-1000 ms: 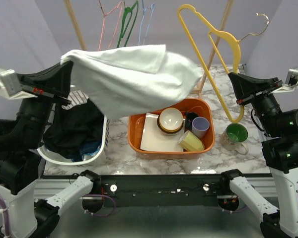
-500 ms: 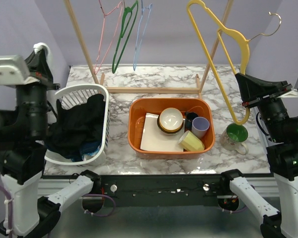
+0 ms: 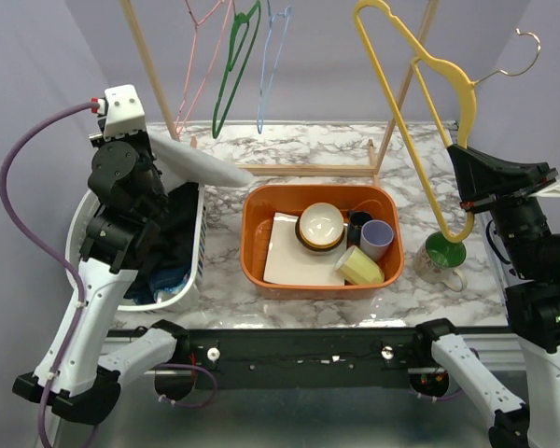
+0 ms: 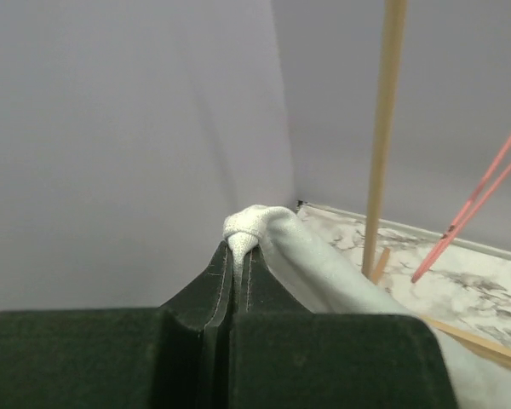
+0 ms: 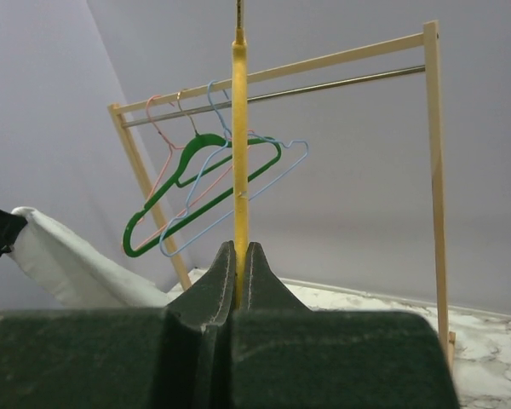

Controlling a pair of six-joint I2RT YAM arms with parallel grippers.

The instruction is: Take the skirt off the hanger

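A white skirt (image 3: 203,165) hangs clear of the hanger, stretching from my left gripper (image 3: 150,142) down toward the orange tub's back left corner. In the left wrist view the left gripper (image 4: 240,249) is shut on a bunched edge of the skirt (image 4: 324,264). At the right, my right gripper (image 3: 463,183) is shut on the lower part of the bare yellow hanger (image 3: 420,65), holding it up in the air. In the right wrist view the fingers pinch the hanger's yellow bar (image 5: 238,128), and the skirt (image 5: 64,264) shows at the far left.
A white laundry basket (image 3: 140,303) with dark clothes sits under my left arm. An orange tub (image 3: 252,266) holds a bowl, cups and a plate. A green mug (image 3: 444,254) stands to its right. A wooden rack (image 3: 154,70) at the back carries pink, green and blue hangers (image 3: 231,70).
The skirt, first draped wide across the middle, came off the hanger and went left. My left arm now holds it lower, over the basket. The right gripper lifted the hanger slightly.
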